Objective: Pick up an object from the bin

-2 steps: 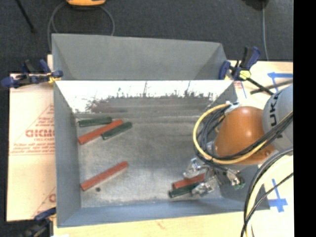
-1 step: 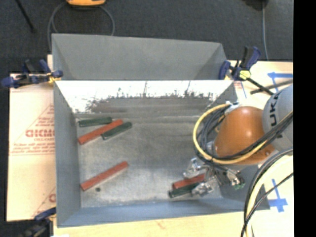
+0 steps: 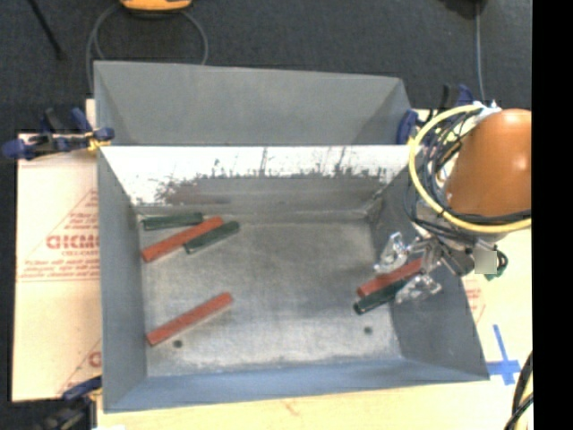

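My gripper [image 3: 407, 271] is low at the bin's right side, its metal fingers [image 3: 391, 252] round a red stick [image 3: 383, 284] that lies there. A dark green stick [image 3: 374, 302] lies just below the red one, touching it. The red stick sits between the fingers, resting near the bin floor.
At the bin's left lie a red stick [image 3: 182, 239] with two dark green sticks [image 3: 172, 221] beside it, and another red stick [image 3: 189, 319] lower down. The arm with its orange cover and cables hangs over the right wall.
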Controlling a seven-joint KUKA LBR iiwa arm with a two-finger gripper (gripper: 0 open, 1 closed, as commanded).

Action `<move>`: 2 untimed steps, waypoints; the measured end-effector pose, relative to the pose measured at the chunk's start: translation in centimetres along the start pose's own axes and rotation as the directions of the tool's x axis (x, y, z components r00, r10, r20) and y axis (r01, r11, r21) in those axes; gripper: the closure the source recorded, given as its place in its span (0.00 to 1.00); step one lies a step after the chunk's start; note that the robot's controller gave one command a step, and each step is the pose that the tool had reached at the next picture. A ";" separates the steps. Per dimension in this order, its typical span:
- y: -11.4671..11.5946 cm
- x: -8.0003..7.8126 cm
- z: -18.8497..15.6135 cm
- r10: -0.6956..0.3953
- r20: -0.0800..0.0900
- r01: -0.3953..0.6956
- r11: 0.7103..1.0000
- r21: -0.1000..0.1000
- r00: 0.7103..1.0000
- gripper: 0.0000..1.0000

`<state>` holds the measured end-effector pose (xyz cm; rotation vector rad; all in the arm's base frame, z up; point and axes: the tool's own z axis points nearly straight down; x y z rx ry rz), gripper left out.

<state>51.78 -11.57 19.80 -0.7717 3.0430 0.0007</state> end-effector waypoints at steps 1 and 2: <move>0.0 0.0 0.0 0.001 0.001 -0.001 1.000 0.000 1.000 1.00; -5.0 0.2 -11.6 -0.265 0.002 0.265 0.964 0.004 0.964 1.00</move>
